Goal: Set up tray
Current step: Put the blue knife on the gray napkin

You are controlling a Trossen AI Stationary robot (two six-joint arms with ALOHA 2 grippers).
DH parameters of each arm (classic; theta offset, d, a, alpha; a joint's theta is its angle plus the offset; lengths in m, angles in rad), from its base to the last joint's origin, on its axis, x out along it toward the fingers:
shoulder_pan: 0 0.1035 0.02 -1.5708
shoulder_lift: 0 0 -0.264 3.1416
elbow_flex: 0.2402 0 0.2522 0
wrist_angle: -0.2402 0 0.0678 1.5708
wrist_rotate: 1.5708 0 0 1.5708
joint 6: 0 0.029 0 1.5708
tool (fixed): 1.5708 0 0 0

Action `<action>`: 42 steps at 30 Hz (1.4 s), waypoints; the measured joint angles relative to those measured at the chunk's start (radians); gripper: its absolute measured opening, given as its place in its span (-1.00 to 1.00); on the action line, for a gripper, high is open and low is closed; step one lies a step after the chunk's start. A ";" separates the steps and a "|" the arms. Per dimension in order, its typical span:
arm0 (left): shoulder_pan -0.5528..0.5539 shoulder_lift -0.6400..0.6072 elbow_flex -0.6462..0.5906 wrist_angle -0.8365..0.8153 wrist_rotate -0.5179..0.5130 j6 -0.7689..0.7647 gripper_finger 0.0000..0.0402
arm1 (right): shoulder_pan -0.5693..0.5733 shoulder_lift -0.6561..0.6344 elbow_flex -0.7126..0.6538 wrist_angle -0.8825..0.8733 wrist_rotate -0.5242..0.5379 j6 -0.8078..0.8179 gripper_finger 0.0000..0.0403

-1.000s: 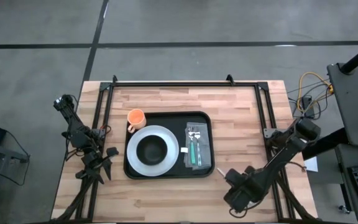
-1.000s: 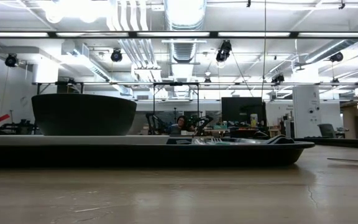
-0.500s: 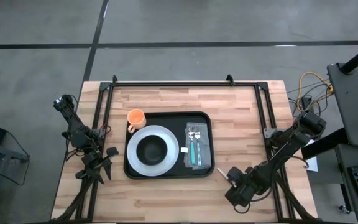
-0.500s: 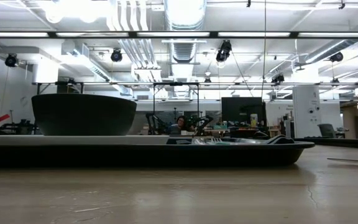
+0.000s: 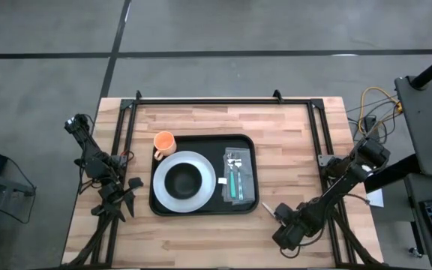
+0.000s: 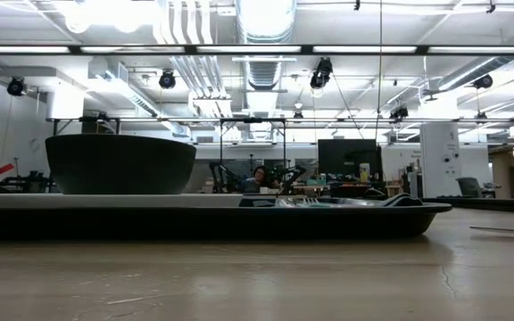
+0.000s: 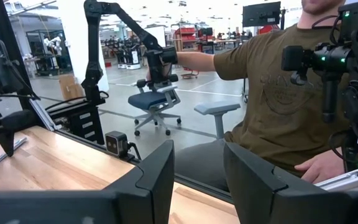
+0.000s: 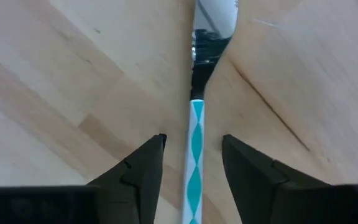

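Right jaws narrower around utensil (image 8: 196, 140)

We're in a big open robotics lab here: exposed ceiling ducts (image 6: 266, 22) and strip lights overhead, monitors (image 6: 348, 159) across the floor, another robot arm (image 7: 120, 31) standing on a frame, a rolling office chair (image 7: 157, 102) on polished concrete, cable bundles (image 5: 370, 112) beside the wooden tabletop (image 5: 291, 150).

bright overhead lights (image 6: 266, 18) (glaring), soft shadows; blurred foreground
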 joint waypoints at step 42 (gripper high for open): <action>0.000 0.000 0.000 0.000 0.000 0.000 -0.40 | -0.001 -0.057 -0.004 -0.143 -0.081 0.279 -0.93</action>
